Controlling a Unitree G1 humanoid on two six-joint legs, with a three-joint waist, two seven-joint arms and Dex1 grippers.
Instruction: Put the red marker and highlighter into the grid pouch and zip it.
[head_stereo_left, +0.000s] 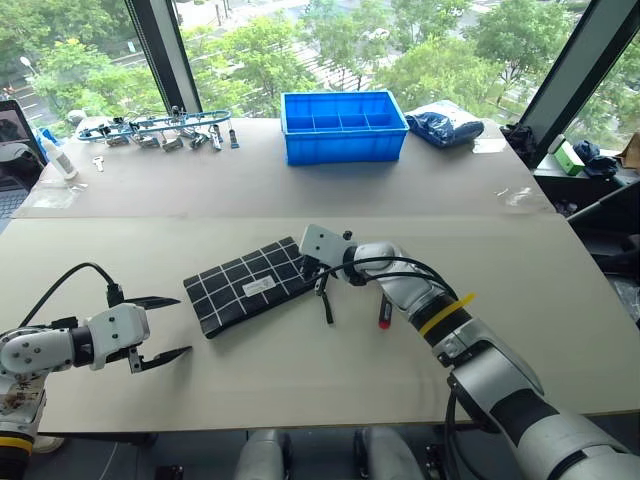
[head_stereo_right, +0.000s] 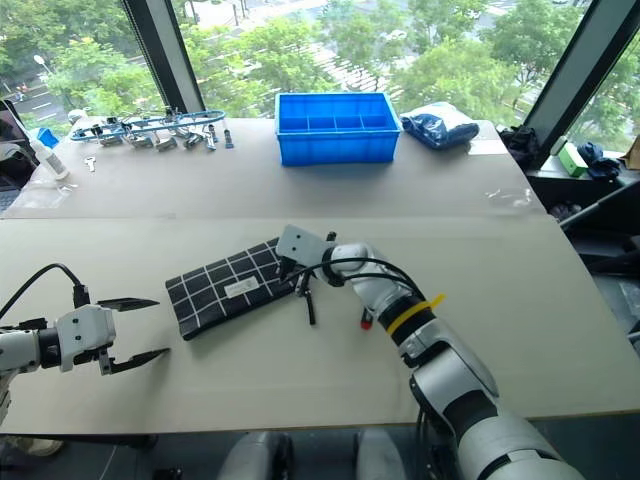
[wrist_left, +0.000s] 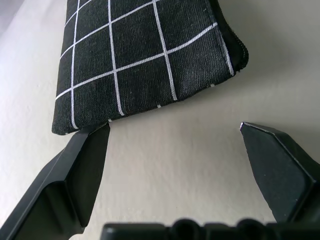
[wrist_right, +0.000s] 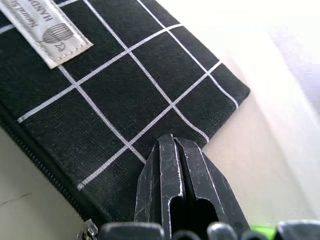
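Across the middle of the head views runs the pale table (head_stereo_left: 300, 390), and on it, a little left of centre, we see the grid pouch (head_stereo_left: 250, 285) lying flat and slanted, label up. Our right gripper (wrist_right: 172, 150), fingers pressed together with nothing between them, rests over the pouch's right-hand end, near the corner. Our left gripper (head_stereo_left: 160, 328) hangs at the lower left with its fingers spread wide, aimed at the pouch's near left end and just short of it. The black zipper strap (head_stereo_left: 326, 302) trails onto the table just below the right gripper. The red marker (head_stereo_left: 385, 310) lies beside the right forearm, just right of centre, partly hidden; we cannot make out the highlighter.

We judge the step in hand is readying the pouch: pinning one end. Next we would need the left fingers to close on the far end, then the zipper worked.
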